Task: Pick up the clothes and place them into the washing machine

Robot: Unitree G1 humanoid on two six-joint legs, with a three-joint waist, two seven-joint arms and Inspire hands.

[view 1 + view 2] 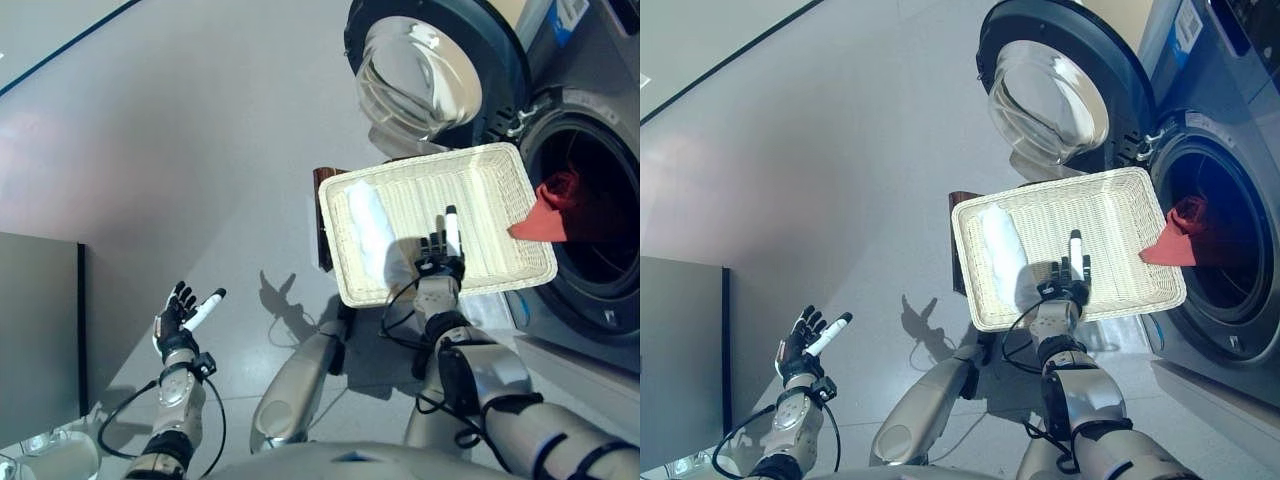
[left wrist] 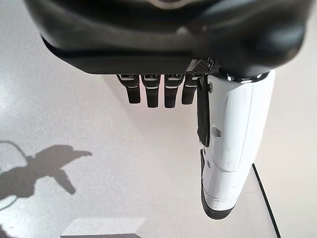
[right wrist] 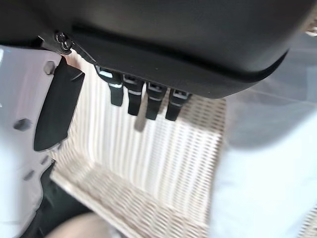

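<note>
A shallow white wicker basket (image 1: 490, 180) rests on a low dark brown box (image 1: 322, 215) beside the washing machine (image 1: 590, 150). A pale white-blue garment (image 1: 368, 235) lies at the basket's left end; it also shows in the right wrist view (image 3: 267, 183). A red garment (image 1: 552, 210) hangs over the rim of the open drum, touching the basket's right corner. My right hand (image 1: 442, 255) hovers over the basket's near side, fingers straight, empty. My left hand (image 1: 183, 312) is open and empty over the floor at the lower left.
The machine's round glass door (image 1: 420, 65) stands swung open behind the basket. A dark grey cabinet (image 1: 40, 330) stands at the left edge. Grey floor (image 1: 180, 150) stretches out to the left of the basket.
</note>
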